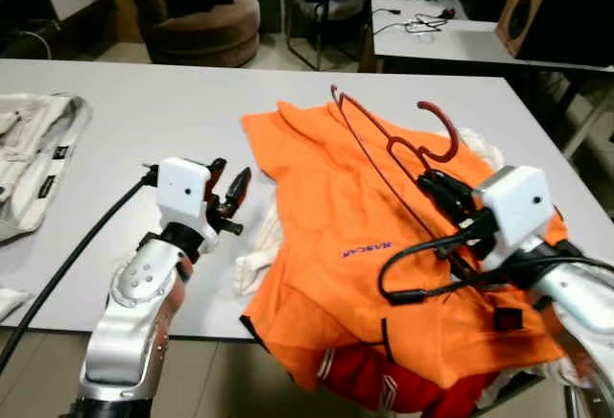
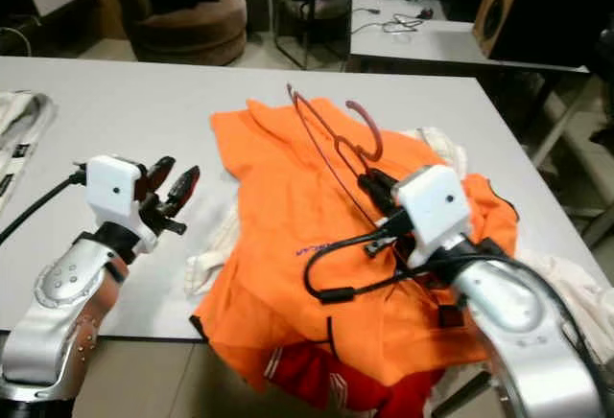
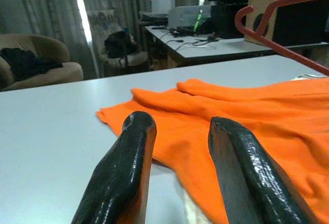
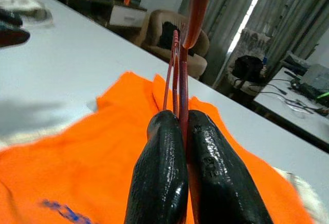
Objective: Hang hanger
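Right gripper (image 1: 439, 188): over the orange shirt's right half, both black fingers pinched tight on the red hanger's wire, no gap visible between them in the right wrist view.
Left gripper (image 1: 230, 191): just off the orange shirt's left edge, low over bare tabletop, fingers (image 3: 126, 167) spread apart with nothing between them.
Red hanger (image 1: 384, 140): held low at the orange shirt, tilted, hook curling up and toward the shirt's right side, thin frame reaching back over the shirt's far edge.
Orange shirt (image 1: 326, 236): spread crumpled on the grey table (image 1: 144, 121), small dark lettering near its middle, near hem draped past the table's front edge.
Red garment (image 1: 384, 384): tucked under the orange shirt's near hem.
White cloth (image 1: 257, 250): bunched against the orange shirt's left edge, partly beneath it.
Pale trousers (image 1: 34, 154): well to the left of the orange shirt, at the table's left end.
Brown armchair (image 1: 197, 6): beyond the orange shirt, past the table's far edge, dark clothing heaped on its seat.
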You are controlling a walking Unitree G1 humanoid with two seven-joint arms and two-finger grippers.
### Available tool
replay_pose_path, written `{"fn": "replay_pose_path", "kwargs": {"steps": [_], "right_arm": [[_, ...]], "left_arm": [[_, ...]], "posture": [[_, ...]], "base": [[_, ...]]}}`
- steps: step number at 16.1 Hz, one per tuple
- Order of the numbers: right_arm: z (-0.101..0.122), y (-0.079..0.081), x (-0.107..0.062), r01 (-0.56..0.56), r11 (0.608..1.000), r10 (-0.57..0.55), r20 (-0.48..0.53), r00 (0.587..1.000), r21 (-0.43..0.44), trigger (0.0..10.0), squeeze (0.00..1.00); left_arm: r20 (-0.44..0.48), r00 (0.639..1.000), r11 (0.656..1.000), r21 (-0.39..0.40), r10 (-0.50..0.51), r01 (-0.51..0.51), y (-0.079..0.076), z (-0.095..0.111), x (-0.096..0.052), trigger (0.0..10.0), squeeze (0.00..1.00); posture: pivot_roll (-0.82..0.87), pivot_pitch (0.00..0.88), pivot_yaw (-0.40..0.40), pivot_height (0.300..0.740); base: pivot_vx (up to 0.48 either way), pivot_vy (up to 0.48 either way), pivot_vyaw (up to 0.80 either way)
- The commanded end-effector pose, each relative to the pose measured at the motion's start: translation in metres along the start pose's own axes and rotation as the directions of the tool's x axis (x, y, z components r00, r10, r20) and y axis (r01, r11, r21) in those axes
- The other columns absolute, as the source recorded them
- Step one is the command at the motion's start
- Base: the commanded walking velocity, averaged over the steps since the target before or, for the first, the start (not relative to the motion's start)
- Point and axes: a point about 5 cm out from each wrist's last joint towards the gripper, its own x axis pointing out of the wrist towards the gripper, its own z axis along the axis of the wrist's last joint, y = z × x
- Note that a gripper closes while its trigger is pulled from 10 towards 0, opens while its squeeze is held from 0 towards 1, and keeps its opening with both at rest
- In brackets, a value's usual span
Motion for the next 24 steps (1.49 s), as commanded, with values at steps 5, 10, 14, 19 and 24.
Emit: {"fn": "replay_pose_path", "kwargs": {"steps": [5,10,14,19,24], "right_arm": [[0.0,-0.006,0.001,0.039,0.999,-0.039,0.012,0.999,0.038,10.0,0.0],[-0.005,-0.002,0.004,0.111,0.987,-0.115,0.031,0.993,0.113,10.0,0.0],[-0.013,0.009,0.003,0.132,0.98,-0.136,0.015,0.991,0.149,10.0,0.0],[-0.017,0.007,-0.001,0.155,0.979,-0.157,0.0,0.988,0.134,10.0,0.0],[-0.018,0.006,-0.005,0.159,0.979,-0.159,-0.013,0.987,0.123,10.0,0.0]], "left_arm": [[-0.002,1.0,1.0,0.014,-0.007,0.007,-0.005,0.0,-0.005,10.0,0.0],[0.005,1.0,0.999,0.052,0.009,-0.009,-0.001,0.004,-0.002,10.0,0.0],[0.01,0.998,0.996,0.072,0.056,-0.057,0.004,0.007,0.003,10.0,0.0],[0.005,0.999,0.995,0.086,0.043,-0.044,0.0,0.008,0.004,10.0,0.0],[-0.022,0.997,0.994,0.081,0.068,-0.066,0.003,0.004,0.001,10.0,0.0]], "posture": [[-0.22,0.0,-0.002,0.74],[-0.22,0.0,0.009,0.74],[-0.21,0.004,0.027,0.74],[-0.21,0.011,0.037,0.74],[-0.21,0.013,0.027,0.74]], "base": [[-0.352,0.0,0.0],[-0.121,0.0,0.0],[0.0,-0.086,0.0],[0.0,-0.409,0.0],[0.0,-0.326,0.0]]}}
